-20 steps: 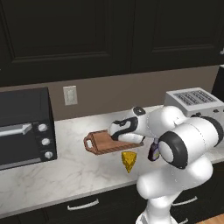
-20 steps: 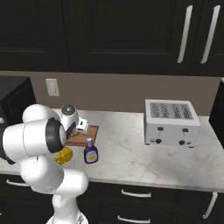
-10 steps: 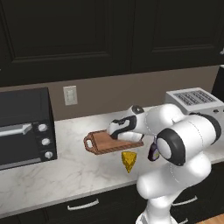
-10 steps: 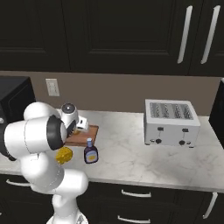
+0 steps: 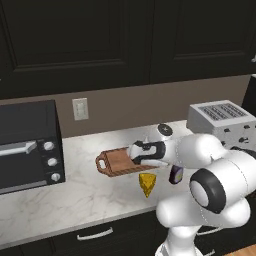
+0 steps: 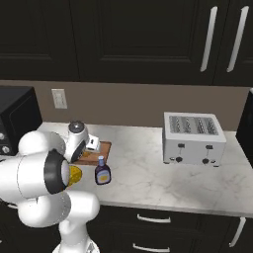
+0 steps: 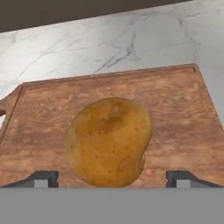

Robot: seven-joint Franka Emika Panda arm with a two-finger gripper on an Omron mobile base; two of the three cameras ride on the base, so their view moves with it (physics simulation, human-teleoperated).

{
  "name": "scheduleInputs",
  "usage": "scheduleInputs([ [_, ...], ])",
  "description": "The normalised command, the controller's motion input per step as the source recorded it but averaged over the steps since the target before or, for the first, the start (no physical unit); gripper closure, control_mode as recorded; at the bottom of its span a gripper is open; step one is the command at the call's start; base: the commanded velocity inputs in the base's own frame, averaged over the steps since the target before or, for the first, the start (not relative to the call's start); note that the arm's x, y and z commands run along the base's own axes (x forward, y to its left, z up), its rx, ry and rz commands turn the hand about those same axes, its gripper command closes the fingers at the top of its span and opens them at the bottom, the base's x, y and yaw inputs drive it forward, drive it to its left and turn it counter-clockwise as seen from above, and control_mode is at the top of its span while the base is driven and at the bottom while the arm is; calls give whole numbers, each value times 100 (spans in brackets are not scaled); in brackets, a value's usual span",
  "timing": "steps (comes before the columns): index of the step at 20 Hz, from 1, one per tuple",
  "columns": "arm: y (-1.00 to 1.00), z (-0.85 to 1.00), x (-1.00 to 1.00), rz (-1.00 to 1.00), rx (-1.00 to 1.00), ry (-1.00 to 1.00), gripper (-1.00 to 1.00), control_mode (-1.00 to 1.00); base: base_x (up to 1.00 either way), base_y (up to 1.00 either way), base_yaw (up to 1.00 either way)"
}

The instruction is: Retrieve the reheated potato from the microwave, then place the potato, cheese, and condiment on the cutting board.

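- Left and right base views: behind arm, facing counter (image 5: 75,195), sharing cutting board (image 5: 117,161).
- Hand view: very close above potato (image 7: 109,141) on board.

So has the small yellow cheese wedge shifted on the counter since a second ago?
No. The yellow cheese wedge still sits just in front of the reddish-brown wooden cutting board.
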Motion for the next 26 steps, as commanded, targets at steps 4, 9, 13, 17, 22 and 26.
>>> scheduleInputs([
  [4, 0, 48, -29, 0, 0, -2, -100, -100, 0, 0, 0],
  [9, 0, 77, -56, 0, 1, 0, -100, -100, 0, 0, 0],
  [13, 0, 78, -86, -1, 0, 0, -100, -100, 0, 0, 0],
  [17, 0, 85, -98, -7, 4, 8, -100, -100, 0, 0, 0],
  [22, -2, 41, -96, -15, 2, 15, -100, -100, 0, 0, 0],
  [26, 0, 12, -55, -21, 0, 21, -100, -100, 0, 0, 0],
])
